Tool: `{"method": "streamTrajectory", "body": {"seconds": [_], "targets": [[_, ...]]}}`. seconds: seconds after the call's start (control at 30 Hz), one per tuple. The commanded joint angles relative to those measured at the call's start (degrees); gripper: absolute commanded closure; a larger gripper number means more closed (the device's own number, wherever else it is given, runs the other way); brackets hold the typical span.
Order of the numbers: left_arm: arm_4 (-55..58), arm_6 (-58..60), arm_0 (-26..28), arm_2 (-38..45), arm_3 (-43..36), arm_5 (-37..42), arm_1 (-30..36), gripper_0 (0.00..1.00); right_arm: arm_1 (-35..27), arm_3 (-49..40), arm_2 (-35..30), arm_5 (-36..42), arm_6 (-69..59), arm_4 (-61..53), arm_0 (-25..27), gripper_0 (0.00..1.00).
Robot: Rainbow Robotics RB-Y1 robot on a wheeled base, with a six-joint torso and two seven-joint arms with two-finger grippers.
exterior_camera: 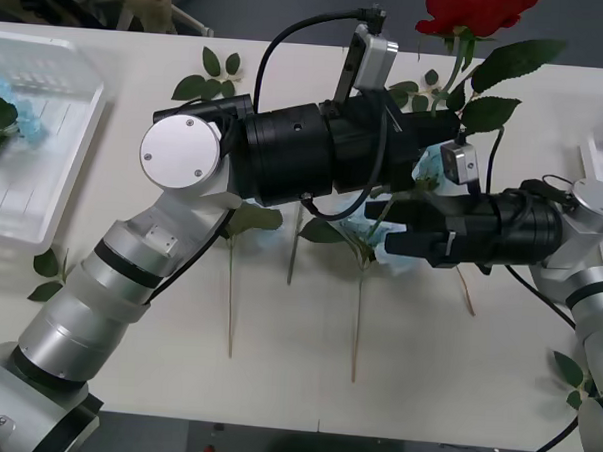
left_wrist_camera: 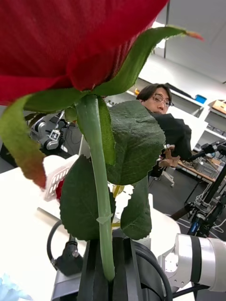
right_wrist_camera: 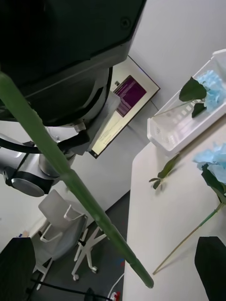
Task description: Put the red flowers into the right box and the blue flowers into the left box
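Red flower (exterior_camera: pixel 478 16) apparently gripped in left hand (exterior_camera: pixel 438 120), right hand (exterior_camera: pixel 380 221) just beside.

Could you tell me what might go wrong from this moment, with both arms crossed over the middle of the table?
1. The left gripper holds the red rose by its thin stem; the heavy bloom could swing or slip during transfer.
2. The right gripper sits just under the left forearm, so the arms could collide.
3. The right gripper hangs over the blue flowers lying there and could crush them.

A white table (exterior_camera: pixel 304 386) fills the front view, and in the right wrist view are a grey office chair (right_wrist_camera: pixel 61 221), a lit screen (right_wrist_camera: pixel 123 106) and pale walls.
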Motion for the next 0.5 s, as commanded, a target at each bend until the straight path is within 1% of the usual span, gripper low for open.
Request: {"method": "streamTrajectory", "body": {"seconds": [0.03,0.27,0.33,0.37,0.4,0.43,0.47,0.5], "targets": [[0.4,-3.7,-0.5,-0.3,-2.1,-0.3,0.1,1.0,0.8,-1.8,0.0,-0.5,0.4,0.5,-2.0,0.0],[0.4,-3.7,-0.5,-0.3,-2.1,-0.3,0.1,1.0,2.4,-1.8,0.0,-2.1,0.4,1.6,-2.7,0.0],[0.4,-3.7,-0.5,-0.3,-2.1,-0.3,0.1,1.0,2.7,-1.7,0.0,-2.5,0.4,1.9,-2.7,0.15],[0.4,-3.7,-0.5,-0.3,-2.1,-0.3,0.1,1.0,2.8,-1.7,0.0,-2.6,0.4,1.9,-2.7,0.28],[0.4,-3.7,-0.5,-0.3,-2.1,-0.3,0.1,1.0,2.8,-1.7,0.0,-2.6,0.4,1.9,-2.7,0.35],[0.4,-3.7,-0.5,-0.3,-2.1,-0.3,0.1,1.0,2.9,-1.7,0.2,-2.7,0.4,1.9,-2.8,0.47],[0.4,-3.7,-0.5,-0.3,-2.1,-0.3,0.1,1.0,2.9,-1.8,0.3,-2.7,0.4,1.9,-2.9,0.53],[0.4,-3.7,-0.5,-0.3,-2.1,-0.3,0.1,1.0,2.9,-1.8,0.6,-2.7,0.4,1.9,-3.1,0.66]]}}
